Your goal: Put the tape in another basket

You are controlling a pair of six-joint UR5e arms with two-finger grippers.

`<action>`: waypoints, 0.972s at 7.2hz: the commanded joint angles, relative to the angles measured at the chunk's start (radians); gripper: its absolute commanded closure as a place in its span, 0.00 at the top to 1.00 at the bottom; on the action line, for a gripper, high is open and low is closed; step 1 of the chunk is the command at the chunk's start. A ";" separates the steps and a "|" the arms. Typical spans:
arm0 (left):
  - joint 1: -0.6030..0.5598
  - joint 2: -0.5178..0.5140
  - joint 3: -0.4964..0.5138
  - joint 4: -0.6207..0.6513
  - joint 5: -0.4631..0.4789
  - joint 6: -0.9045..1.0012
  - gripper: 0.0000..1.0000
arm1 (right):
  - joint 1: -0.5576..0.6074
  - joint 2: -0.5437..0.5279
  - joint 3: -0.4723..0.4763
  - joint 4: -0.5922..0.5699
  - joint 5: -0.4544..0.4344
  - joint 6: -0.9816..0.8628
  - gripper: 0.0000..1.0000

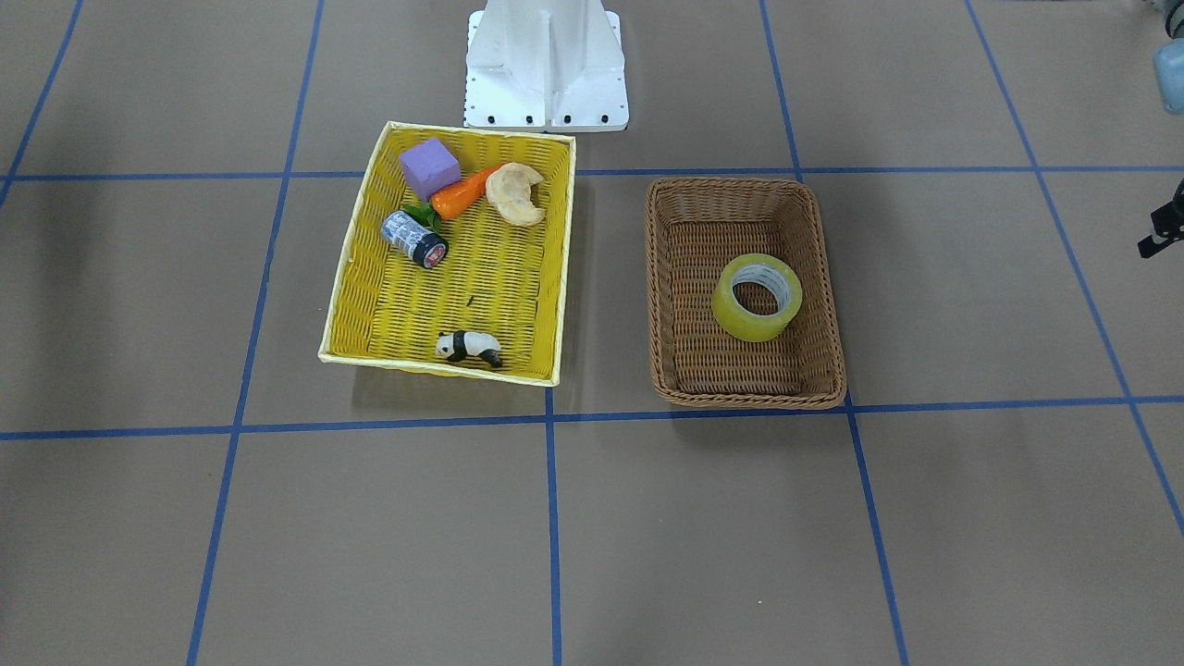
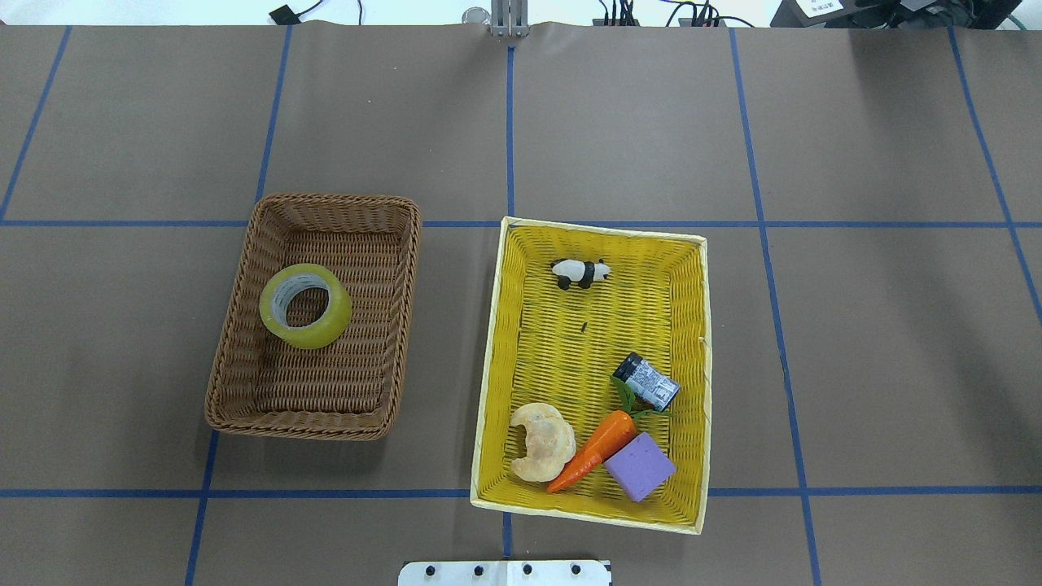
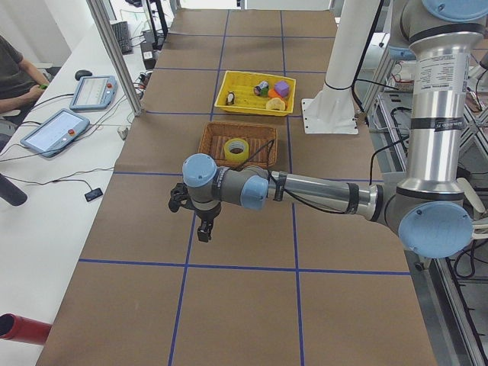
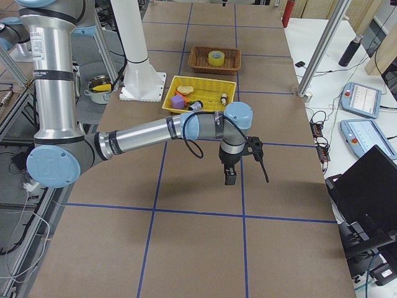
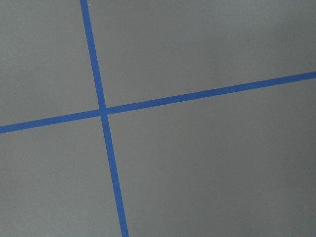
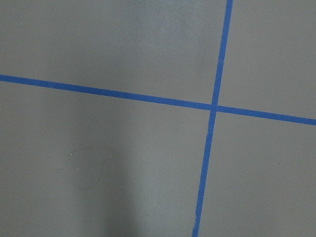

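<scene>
The bench lay bare over most of its top, marked only by blue lines. Wide open room stretched toward both ends and toward the operators' edge. The left gripper hung pointing down over bare surface toward the bench's left end, well apart from both baskets. The right gripper hung likewise toward the right end. Both touched nothing, and whether their fingers were spread or pressed together could not be told.

The brown basket sat in the middle band, on the robot's left of the centre line. The tape lay flat in it, hole up, nearer the operators' side. Just beside it, on the robot's right, stood the yellow basket. It held a panda figure near its operator-side wall. A grey-and-black cylinder, a carrot, a purple block and a bread piece were clustered toward the robot's edge.
</scene>
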 commanded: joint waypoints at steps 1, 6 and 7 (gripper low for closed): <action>0.000 0.002 0.004 -0.002 0.000 0.001 0.98 | 0.001 0.002 0.003 0.001 -0.001 -0.001 1.00; 0.000 -0.004 -0.027 -0.003 -0.002 0.000 0.98 | 0.000 0.005 0.004 0.000 -0.008 0.006 1.00; 0.000 -0.005 -0.024 -0.005 -0.002 0.001 0.98 | 0.000 0.005 0.006 0.000 -0.003 0.012 1.00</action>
